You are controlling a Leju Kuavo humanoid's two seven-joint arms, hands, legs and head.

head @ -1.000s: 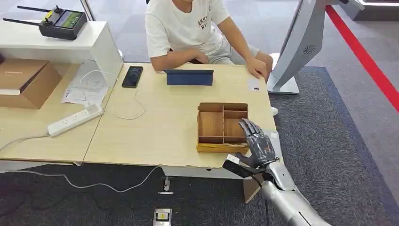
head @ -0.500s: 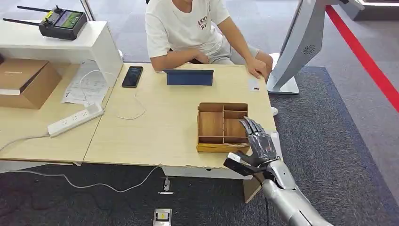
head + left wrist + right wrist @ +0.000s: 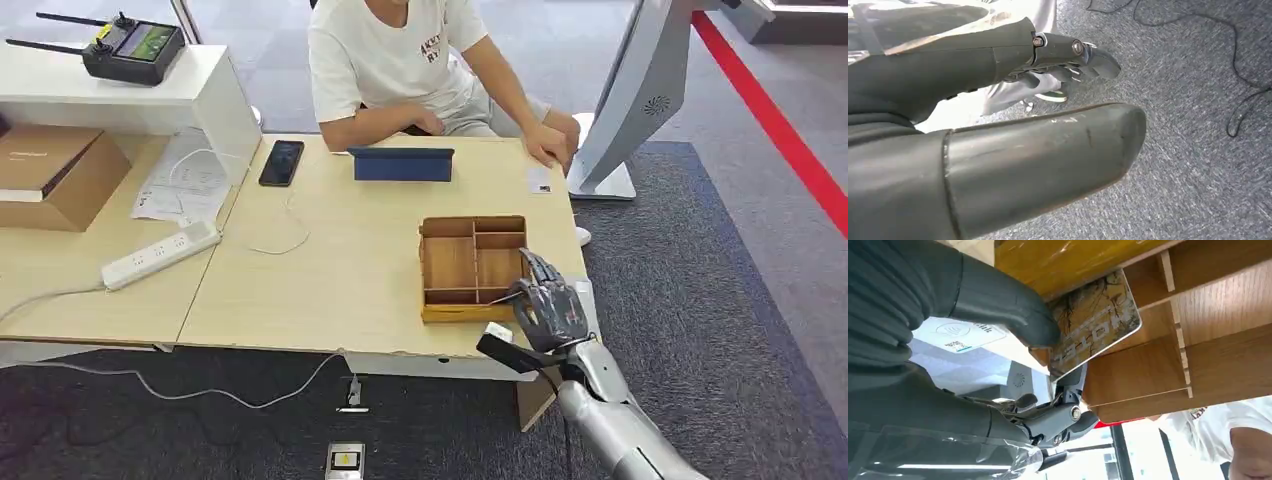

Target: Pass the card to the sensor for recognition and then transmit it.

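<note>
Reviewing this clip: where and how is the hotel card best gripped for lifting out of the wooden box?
Probably as the right hand does now: pinch the card by its near short edge, thumb on the printed face, coming from the wooden box's table-edge side; it tilts up clear of the dividers.

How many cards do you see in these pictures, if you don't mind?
2: one card pinched in the right hand at the wooden tray; another by the person's hand. Others may be hidden.

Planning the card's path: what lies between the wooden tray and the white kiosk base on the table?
In the head view, tabletop with a small white card on it separates the wooden tray from the kiosk base.
</note>
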